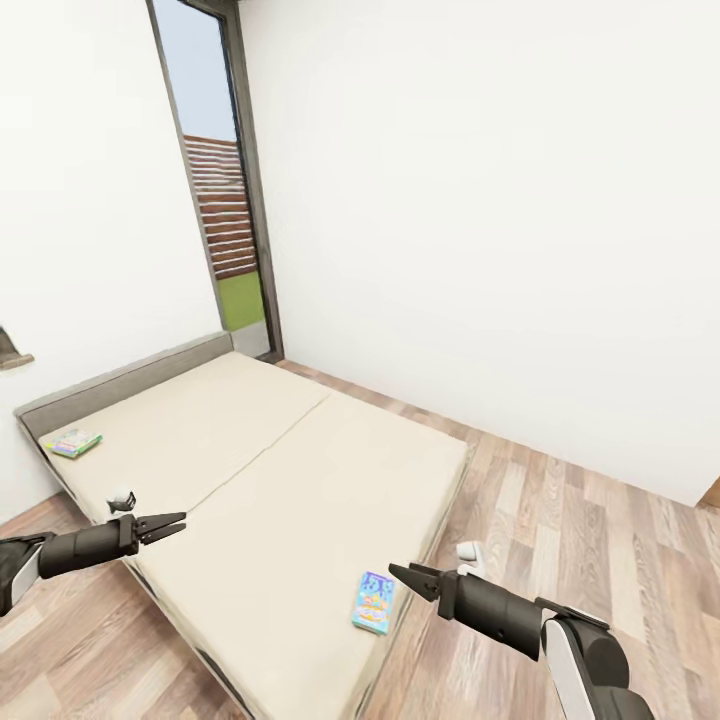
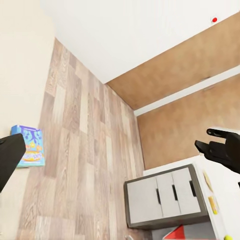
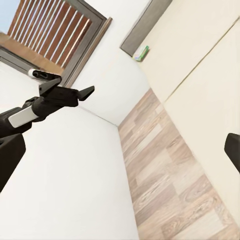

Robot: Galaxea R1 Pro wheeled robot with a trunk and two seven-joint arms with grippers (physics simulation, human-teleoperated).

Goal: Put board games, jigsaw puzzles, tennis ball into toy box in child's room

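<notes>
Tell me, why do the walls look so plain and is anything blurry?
Head view: soft, even light, the white wall has no glare, and the bed edges look straight. Left wrist view: the blue board game looks somewhat blurry. Right wrist view: the green board game is too small to read.

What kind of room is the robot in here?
Most likely a bedroom, probably a child's: a low wide bed on a wood floor, with two colourful board games lying on the mattress.
</notes>
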